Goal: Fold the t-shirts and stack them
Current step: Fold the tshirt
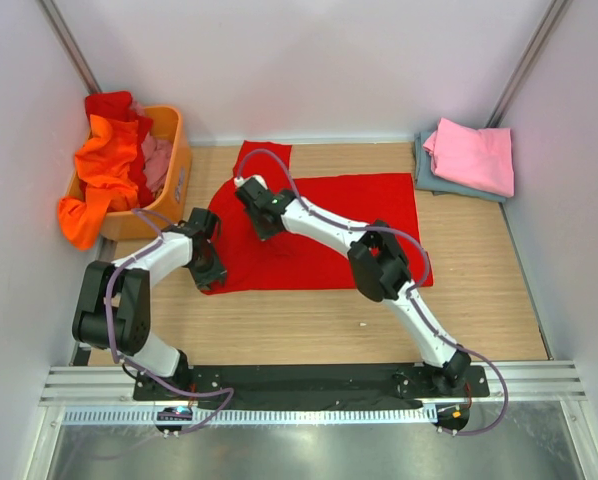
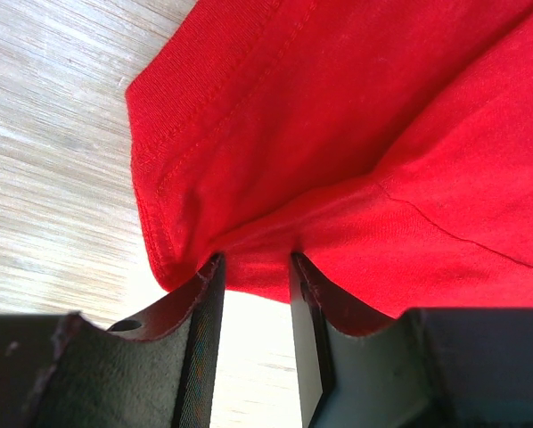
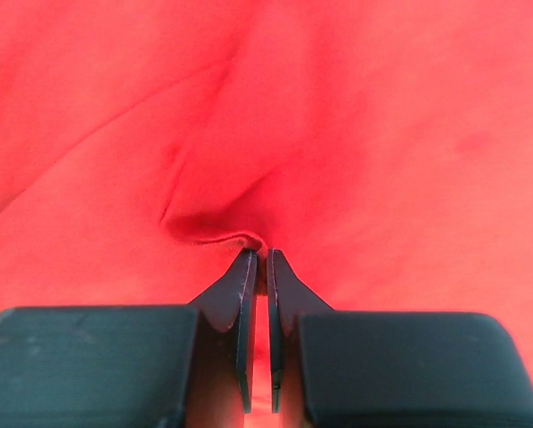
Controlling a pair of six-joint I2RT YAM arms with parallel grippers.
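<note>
Red t-shirt (image 1: 329,225) is lying spread out in the middle of a light wood table (image 1: 309,325), with one sleeve (image 1: 262,158) poking out toward the back. Plain white walls (image 1: 329,60) box the table in on three sides, and a metal rail (image 1: 309,380) runs along the near edge where the arms are bolted. Back left there's an orange basket (image 1: 176,170) with an orange t-shirt (image 1: 104,170) spilling over its rim, plus some red and pink cloth inside that I can't sort out. Back right, a folded pink t-shirt (image 1: 471,155) sits on a folded grey-blue t-shirt (image 1: 426,178). From overhead both arms cover the shirt's left part, so you can't really see the fingers or the cloth under them. The wrist cams fill that in. The left gripper (image 2: 256,263) is at the shirt's near-left corner, jaws only part way in, with a bunched bit of the hem wedged between the tips and wood grain showing beside it. The right gripper (image 3: 259,257) is further in on the shirt, jaws almost touching, nipping a tiny pucker of red fabric. That view is wall-to-wall red, so you can't tell from it which part of the shirt it's on.
</note>
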